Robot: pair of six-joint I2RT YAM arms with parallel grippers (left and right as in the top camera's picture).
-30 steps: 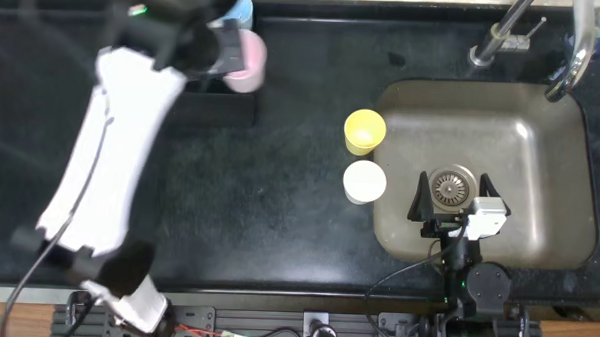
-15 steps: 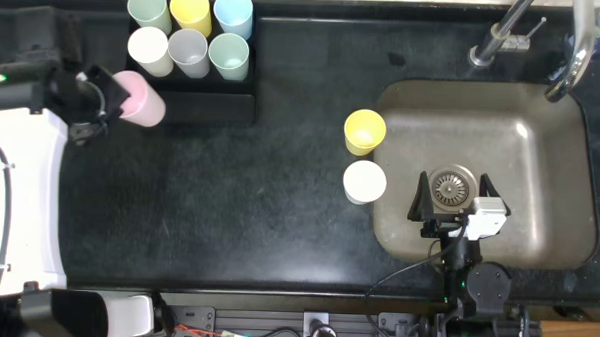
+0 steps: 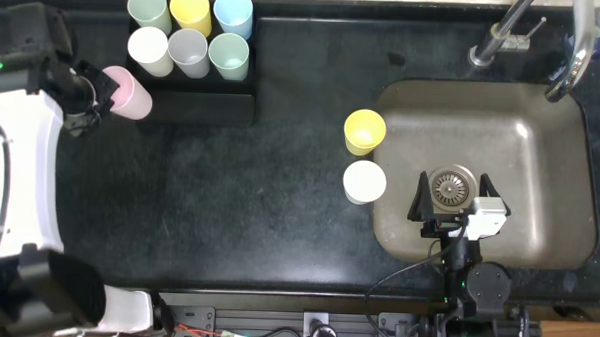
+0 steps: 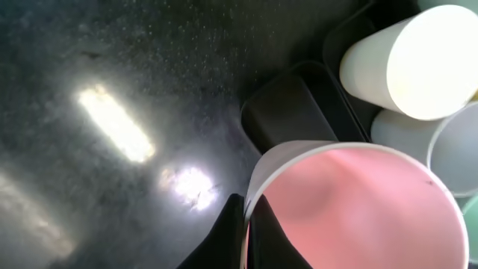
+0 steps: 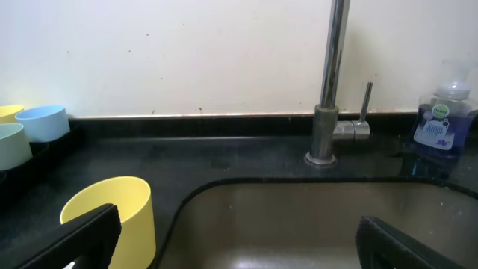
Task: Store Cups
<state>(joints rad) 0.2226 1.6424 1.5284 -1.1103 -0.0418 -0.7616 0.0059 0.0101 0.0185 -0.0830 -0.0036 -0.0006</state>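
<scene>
Placing the pink cup in the rack

We hold the pink cup (image 3: pixel 133 93) in the left gripper (image 3: pixel 95 89), clamped on its rim. The cup is tipped sideways just left of the rack (image 3: pixel 197 109). Six cups (image 3: pixel 189 50) fill the rack's far and middle rows, and its near row is free. Next, we judge, we must turn the cup and lower it into a near slot. A yellow cup (image 3: pixel 364 131) and a white cup (image 3: pixel 365 181) wait on the table (image 3: pixel 278 218), left of the sink (image 3: pixel 542 127). Our right gripper (image 3: pixel 451 199) hangs over the sink, fingers apart.
</scene>
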